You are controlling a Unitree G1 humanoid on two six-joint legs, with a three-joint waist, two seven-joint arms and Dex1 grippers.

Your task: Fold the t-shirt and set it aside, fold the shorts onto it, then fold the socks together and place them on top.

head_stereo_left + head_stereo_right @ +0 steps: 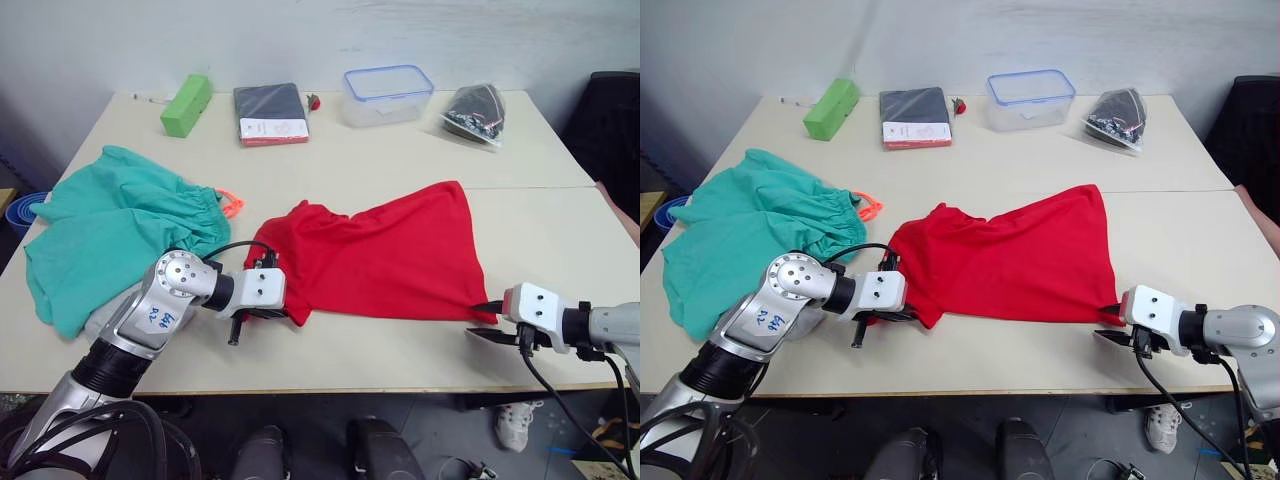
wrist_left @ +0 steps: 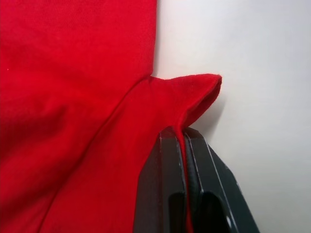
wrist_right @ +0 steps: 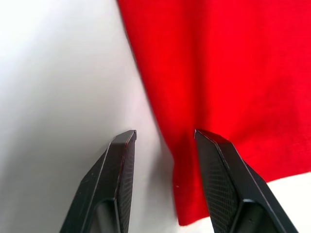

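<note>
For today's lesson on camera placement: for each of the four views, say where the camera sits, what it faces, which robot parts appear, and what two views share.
Left eye view: head camera, facing down over the table; both arms show.
Right eye view: its stereo twin, sharing the same scene.
Left wrist view: on the left wrist, looking along the left gripper, fingers shut on the t-shirt.
Right wrist view: on the right wrist, looking along the right gripper, fingers open beside the t-shirt's edge.

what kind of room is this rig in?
Probably a lab or workshop, not a home: plain tables pushed together against a bare wall, a bag of cables and a plastic box at the back, with the t-shirt and shorts laid out as test props.
</note>
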